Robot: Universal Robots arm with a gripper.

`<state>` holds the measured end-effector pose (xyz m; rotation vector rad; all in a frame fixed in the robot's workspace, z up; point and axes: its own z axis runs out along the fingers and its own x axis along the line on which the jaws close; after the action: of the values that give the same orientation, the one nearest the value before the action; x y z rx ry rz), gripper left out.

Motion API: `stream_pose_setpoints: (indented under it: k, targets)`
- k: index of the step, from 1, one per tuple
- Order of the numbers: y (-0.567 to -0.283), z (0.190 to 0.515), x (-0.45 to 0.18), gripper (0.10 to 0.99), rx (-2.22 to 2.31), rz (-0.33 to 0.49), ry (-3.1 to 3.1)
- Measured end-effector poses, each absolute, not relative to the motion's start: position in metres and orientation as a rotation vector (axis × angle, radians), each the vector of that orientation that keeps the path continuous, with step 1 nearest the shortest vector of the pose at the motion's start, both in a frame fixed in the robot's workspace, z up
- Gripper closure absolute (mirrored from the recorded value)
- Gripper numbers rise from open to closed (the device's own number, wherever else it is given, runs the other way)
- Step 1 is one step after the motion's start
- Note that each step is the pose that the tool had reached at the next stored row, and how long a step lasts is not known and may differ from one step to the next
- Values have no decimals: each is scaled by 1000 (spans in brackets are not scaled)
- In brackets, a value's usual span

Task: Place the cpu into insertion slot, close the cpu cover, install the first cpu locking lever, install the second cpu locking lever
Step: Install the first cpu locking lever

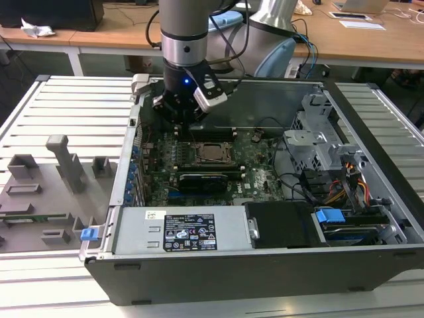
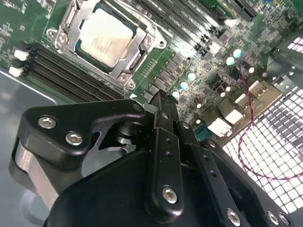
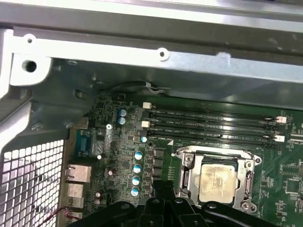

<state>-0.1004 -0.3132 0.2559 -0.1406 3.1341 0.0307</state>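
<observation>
Open computer case (image 1: 199,278) lies flat on the slatted worktop (image 1: 66,106), with the board (image 1: 258,173) facing up, judged so for access from above. Mid-board, the cpu (image 1: 212,153) sits flat in its socket (image 3: 207,158), silver top upward. The cover (image 2: 142,47) is lowered around it, judged to keep it seated. Just beyond, the tool (image 1: 184,114) hangs over the board's far part, apart from the socket. It is pressed together. The arm (image 1: 185,26) stands vertical, wrist pointing straight down.
</observation>
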Motion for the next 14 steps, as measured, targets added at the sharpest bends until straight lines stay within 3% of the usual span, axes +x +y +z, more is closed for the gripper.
stream_pose_setpoints:
  k: [14]
  targets:
    - [-288,255,-98,980,-141,31,3133]
